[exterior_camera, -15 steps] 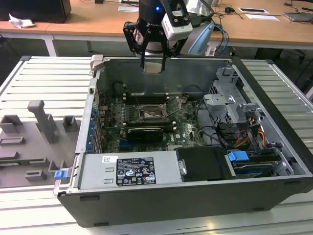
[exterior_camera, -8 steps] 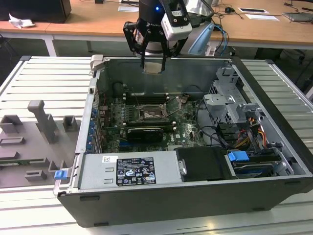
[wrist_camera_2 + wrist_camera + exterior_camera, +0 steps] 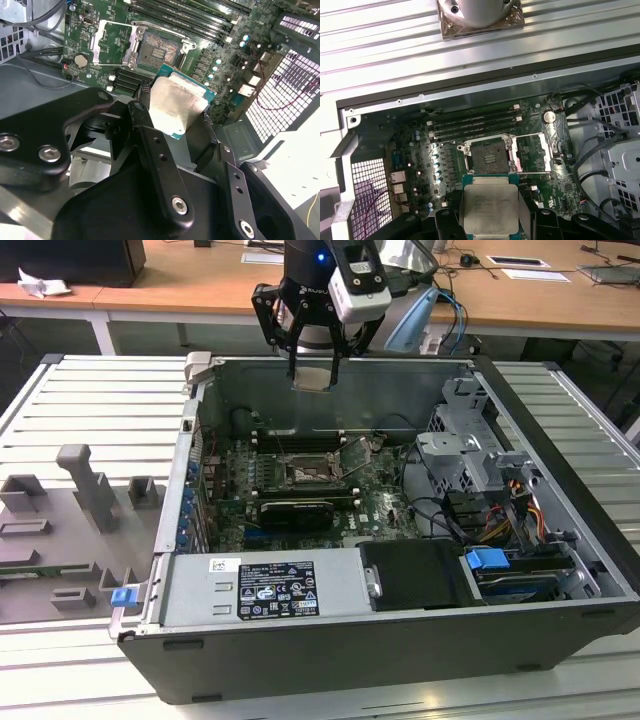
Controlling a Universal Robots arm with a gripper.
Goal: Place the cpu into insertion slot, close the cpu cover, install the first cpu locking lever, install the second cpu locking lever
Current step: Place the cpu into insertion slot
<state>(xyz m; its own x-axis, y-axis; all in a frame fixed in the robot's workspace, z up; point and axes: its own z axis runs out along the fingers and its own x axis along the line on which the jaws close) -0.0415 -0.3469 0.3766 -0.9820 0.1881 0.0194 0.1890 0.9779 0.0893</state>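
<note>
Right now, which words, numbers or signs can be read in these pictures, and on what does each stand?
No text reads with certainty.
Large black label on the silver panel: print too small to read.
Small white label beside it: too small.
Top of the cpu: faint marks, unreadable.

Lower edge of cpu (image 3: 489,205) off-frame

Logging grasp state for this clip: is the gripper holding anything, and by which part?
Yes. The gripper holds the cpu, clamped by two opposite side edges with its metal top left bare.
</note>
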